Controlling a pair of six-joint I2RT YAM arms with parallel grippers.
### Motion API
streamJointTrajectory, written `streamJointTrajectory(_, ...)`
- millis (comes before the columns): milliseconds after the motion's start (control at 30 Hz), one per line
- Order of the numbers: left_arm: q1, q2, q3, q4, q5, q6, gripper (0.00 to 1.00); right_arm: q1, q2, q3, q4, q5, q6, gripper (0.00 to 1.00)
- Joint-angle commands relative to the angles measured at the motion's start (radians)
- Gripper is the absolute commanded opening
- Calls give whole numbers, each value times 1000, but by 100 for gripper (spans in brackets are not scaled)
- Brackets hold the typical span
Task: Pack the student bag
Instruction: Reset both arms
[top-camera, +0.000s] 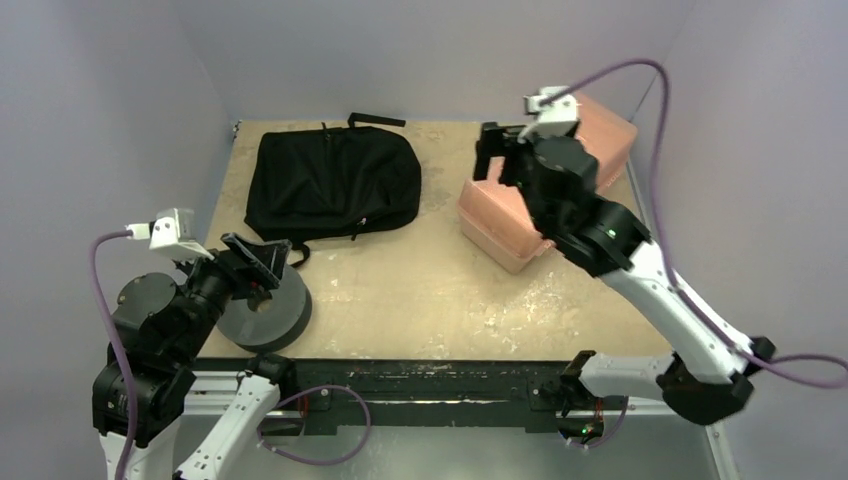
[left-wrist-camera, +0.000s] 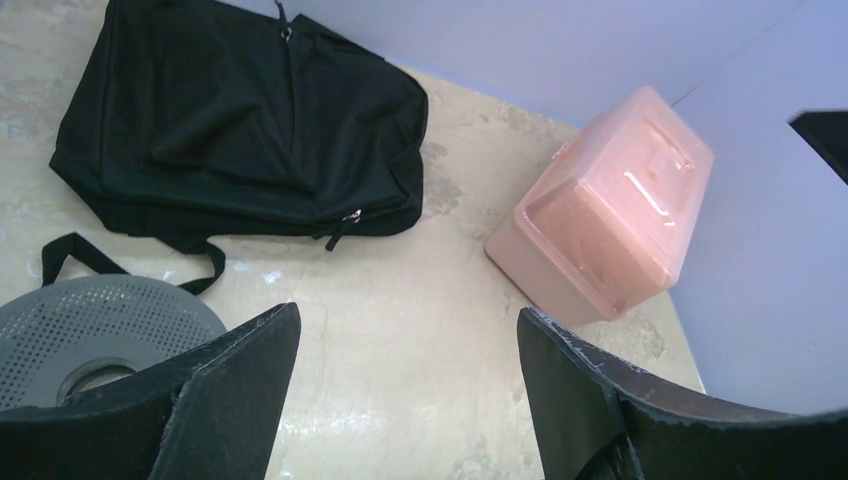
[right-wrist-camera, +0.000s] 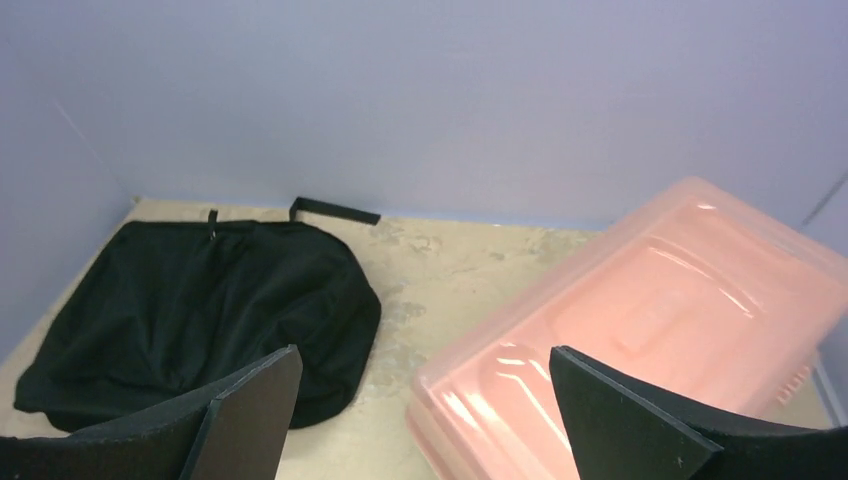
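The student bag is a black fabric backpack lying flat and zipped at the back left of the table; it also fills the upper left of the left wrist view and the left of the right wrist view. My left gripper hovers open over the near left, its jaws wide apart with only bare tabletop between them. My right gripper is open above the near-left end of a translucent pink box. Nothing sits between its jaws.
A dark grey perforated foam ring lies near the front left edge, just under the left gripper, and shows in the left wrist view. The pink box rests slanted against the right wall. Walls close in the table's left, back and right sides.
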Motion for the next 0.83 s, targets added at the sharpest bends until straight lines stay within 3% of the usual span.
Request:
streamJointTrajectory(0, 3, 17, 74, 89, -4, 2, 79, 1, -210, -117, -45, 83, 33, 99)
streamJointTrajectory(267, 3, -45, 121, 125, -68, 58, 80, 1, -532, -196, 54, 74, -25, 99)
streamJointTrajectory(433, 3, -90, 107, 161, -85, 69, 81, 1, -592, -170, 50, 171, -45, 99)
streamJointTrajectory(700, 3, -91, 110, 153, -93, 42, 81, 1, -677, -233, 103, 126, -88, 99)
streamJointTrajectory(800, 3, -95, 104, 150, -87, 29, 81, 1, -650, -186, 3, 155, -44, 99)
